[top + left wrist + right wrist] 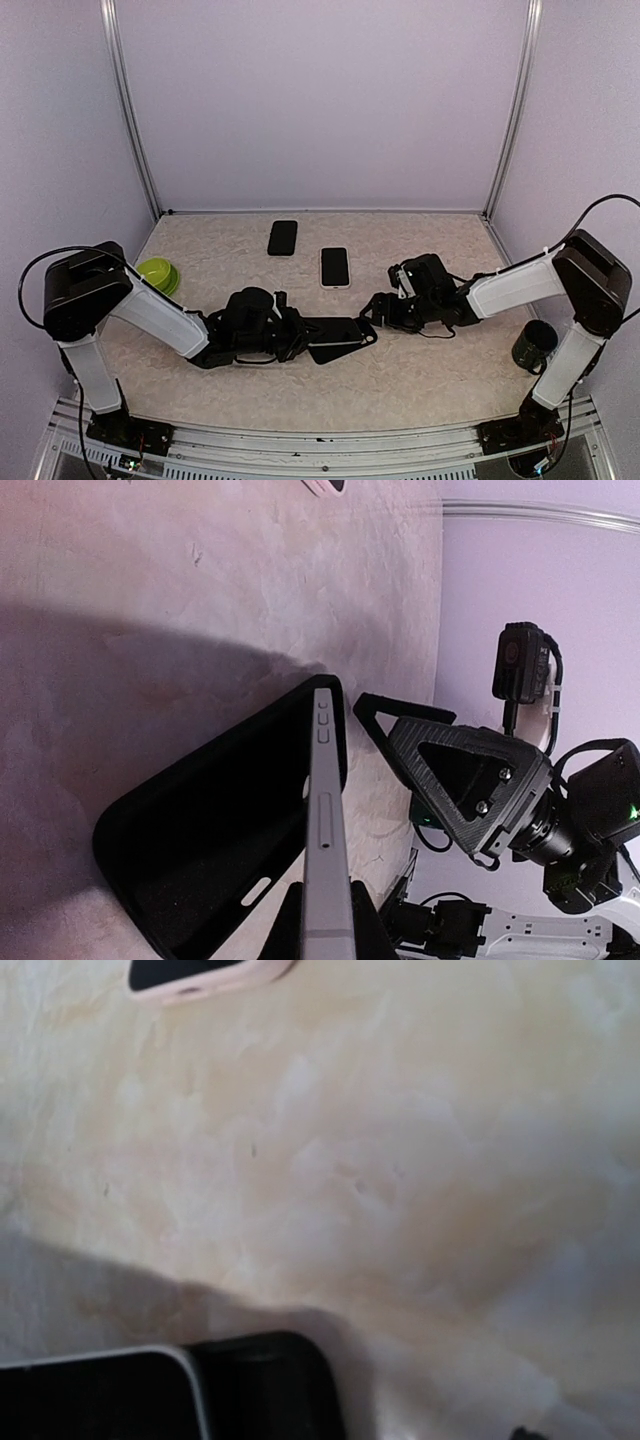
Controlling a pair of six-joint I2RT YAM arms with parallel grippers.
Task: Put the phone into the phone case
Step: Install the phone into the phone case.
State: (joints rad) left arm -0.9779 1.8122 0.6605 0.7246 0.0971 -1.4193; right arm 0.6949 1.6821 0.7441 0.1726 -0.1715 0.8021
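My left gripper [325, 935] is shut on a silver-edged phone [326, 830], held on its edge with both fingers [285, 930] pressed to its faces. The phone's lower long side rests inside the open black phone case [200, 830], which lies on the table. In the top view the left gripper [292, 335] is at the left end of the case [340, 340]. My right gripper [376, 311] is just past the case's right end, jaws apart and empty; it also shows in the left wrist view [455, 770]. The right wrist view shows the phone corner [100, 1400] and case corner [270, 1390].
A phone in a pale pink case [334, 266] and a black phone [283, 237] lie further back. A green bowl [157, 273] sits at the left by my left arm. A dark cup [535, 345] stands at the right near the right arm's base.
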